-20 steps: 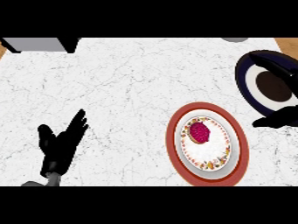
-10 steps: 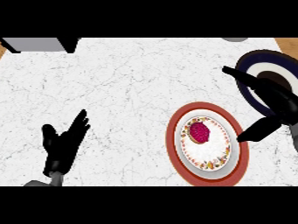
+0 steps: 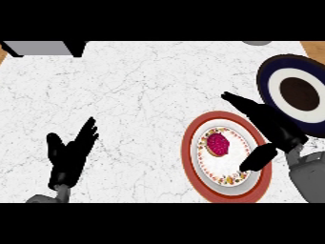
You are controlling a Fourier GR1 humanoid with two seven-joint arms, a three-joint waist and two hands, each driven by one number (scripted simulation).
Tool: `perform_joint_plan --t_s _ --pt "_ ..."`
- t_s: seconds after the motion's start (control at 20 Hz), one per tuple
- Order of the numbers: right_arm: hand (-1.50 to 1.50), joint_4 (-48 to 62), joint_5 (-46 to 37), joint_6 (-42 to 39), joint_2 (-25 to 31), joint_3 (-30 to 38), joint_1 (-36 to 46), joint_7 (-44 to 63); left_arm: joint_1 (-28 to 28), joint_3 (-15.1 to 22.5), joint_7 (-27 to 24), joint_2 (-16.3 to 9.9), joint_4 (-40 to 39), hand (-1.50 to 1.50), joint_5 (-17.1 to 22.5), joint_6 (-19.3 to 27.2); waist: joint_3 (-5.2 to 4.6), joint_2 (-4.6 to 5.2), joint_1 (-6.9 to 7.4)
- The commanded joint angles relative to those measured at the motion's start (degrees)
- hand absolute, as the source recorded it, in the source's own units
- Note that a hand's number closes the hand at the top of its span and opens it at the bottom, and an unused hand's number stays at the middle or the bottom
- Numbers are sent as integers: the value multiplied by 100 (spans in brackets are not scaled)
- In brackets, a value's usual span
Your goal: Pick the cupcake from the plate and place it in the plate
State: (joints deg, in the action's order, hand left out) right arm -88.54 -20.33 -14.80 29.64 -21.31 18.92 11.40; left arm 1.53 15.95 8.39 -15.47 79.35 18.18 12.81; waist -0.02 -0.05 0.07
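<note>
A pink cupcake (image 3: 218, 144) sits toward the upper left of a white patterned plate with a red rim (image 3: 194, 167) at the lower right of the marble counter. Beyond it, at the right edge, lies a dark blue plate (image 3: 277, 72) with a white ring and a dark centre. My right hand (image 3: 274, 128) hovers open just right of the cupcake, fingers stretched up-left over the red rim and thumb pointing down over the plate's right side, not touching the cupcake. My left hand (image 3: 70, 157) rests open at the lower left, fingers up.
A grey block (image 3: 44, 47) stands at the counter's far left edge, and a small grey object (image 3: 258, 43) shows at the far right edge. Wooden floor shows past both far corners. The wide marble stretch between the hands holds nothing else.
My right hand has come down and left from over the dark blue plate, uncovering it, and now sits beside the cupcake's plate. The left hand barely shifted.
</note>
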Motion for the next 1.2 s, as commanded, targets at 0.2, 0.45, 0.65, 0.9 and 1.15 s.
perform_joint_plan --t_s 0.2,0.45,0.65,0.9,1.15 --pt "-150 -300 -603 -364 -730 65 -434 137 -87 -277 400 148 407 0 -291 -120 2 0 -2" --pt "-150 -273 -1349 -203 -1034 -25 -440 362 16 -551 111 211 -147 0 -268 -550 0 4 -5" --pt "-150 551 -1915 256 -1141 8 -450 -112 -136 -611 -140 238 -194 0 -381 -647 2 10 9" --pt "-150 1001 -2243 80 -1375 110 -341 -260 -265 -628 287 316 306 0 -557 -600 3 7 25" --pt "-150 1168 -2530 -157 -1742 256 -173 -261 -130 -679 334 684 153 0 -888 -439 2 6 12"
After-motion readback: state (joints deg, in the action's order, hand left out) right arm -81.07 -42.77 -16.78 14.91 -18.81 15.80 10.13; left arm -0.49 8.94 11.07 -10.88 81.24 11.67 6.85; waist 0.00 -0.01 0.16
